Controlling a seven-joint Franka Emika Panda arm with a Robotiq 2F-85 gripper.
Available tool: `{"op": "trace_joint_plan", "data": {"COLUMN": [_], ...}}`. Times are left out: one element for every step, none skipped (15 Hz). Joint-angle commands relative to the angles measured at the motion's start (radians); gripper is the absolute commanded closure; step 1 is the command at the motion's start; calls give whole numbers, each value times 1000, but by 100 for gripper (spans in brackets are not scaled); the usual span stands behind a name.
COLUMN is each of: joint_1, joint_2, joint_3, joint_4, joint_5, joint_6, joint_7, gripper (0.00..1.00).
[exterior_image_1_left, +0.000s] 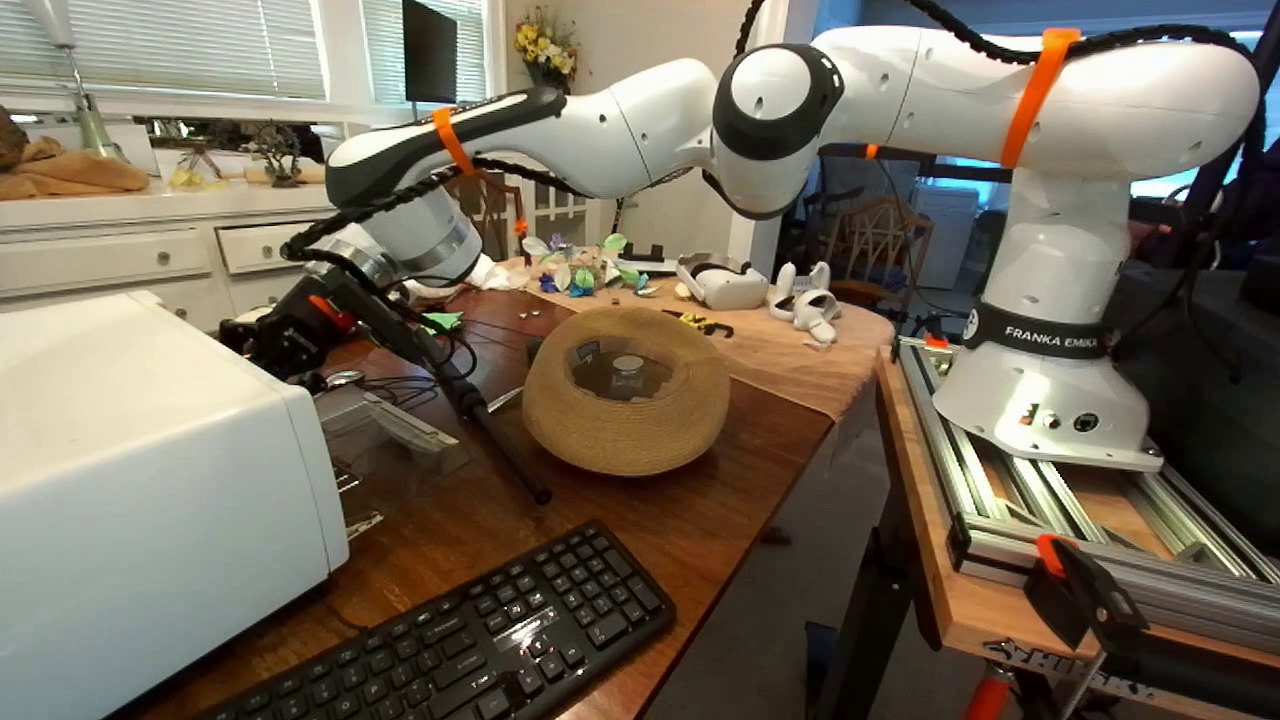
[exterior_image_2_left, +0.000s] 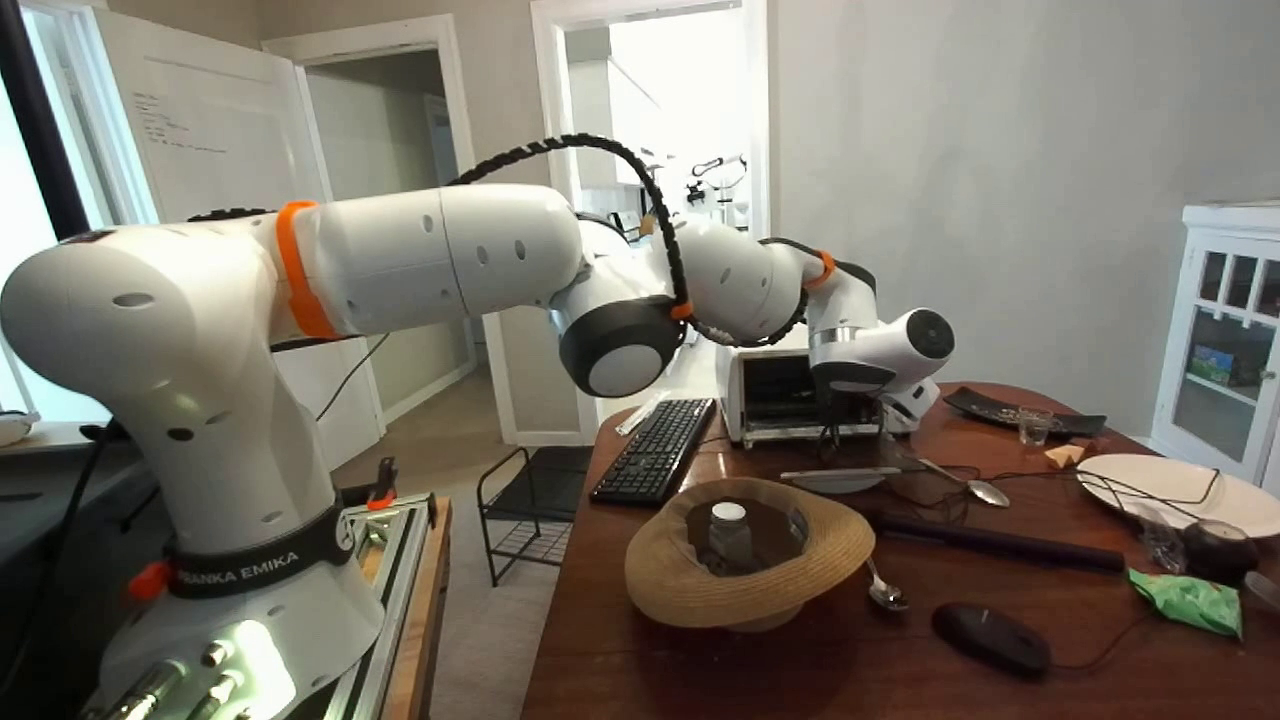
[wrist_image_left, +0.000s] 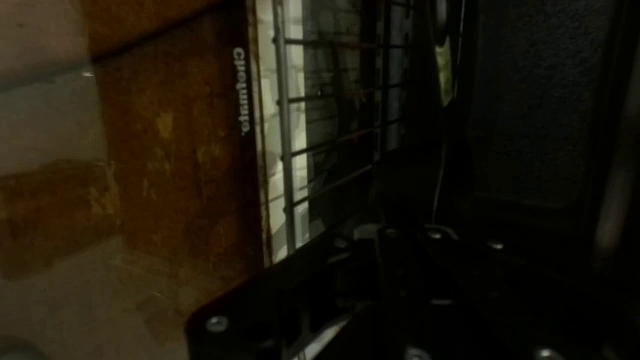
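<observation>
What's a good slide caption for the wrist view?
Dim close-up: end effector at the wire rack of the toaster oven, mirrored "Chefmate" lettering alongside.

The big white arm (exterior_image_1_left: 890, 90) goes up tall from its base (exterior_image_1_left: 1040, 390), bends at the top, and reaches out almost flat to a fat elbow joint (exterior_image_1_left: 775, 115). From there the front part (exterior_image_1_left: 640, 130) slopes down to the wrist (exterior_image_1_left: 435, 240), with orange bands (exterior_image_1_left: 1040, 100) wrapped around the arm and a bumpy black cable (exterior_image_2_left: 580, 141) curling above it in a loop. At the end, the black gripper (exterior_image_1_left: 265, 340) tips down on a slant, lower than the wrist, pinched together, and the wrist view is so dark that mostly its little shiny screws (wrist_image_left: 217, 324) show.
</observation>
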Motion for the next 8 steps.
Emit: {"op": "trace_joint_plan", "data": {"joint_1": [13,13,14,14,13,-8,-17,-27], "joint_2": [8,8,8,9,9,2,-8,-18], "joint_3": [-10,-14,-25,-40,-63,-55,-71,-84], "joint_4": [22,24,26,31,33,8,-7,-22], "joint_5": [64,71,72,65,55,23,24,25], "joint_6": [-35,-37,-39,-52,-63,-51,-40,-24], "joint_7": [-48,-48,-30,-7,22,42,57,72], "gripper": [100,100,100,100,100,100,100,100]}}
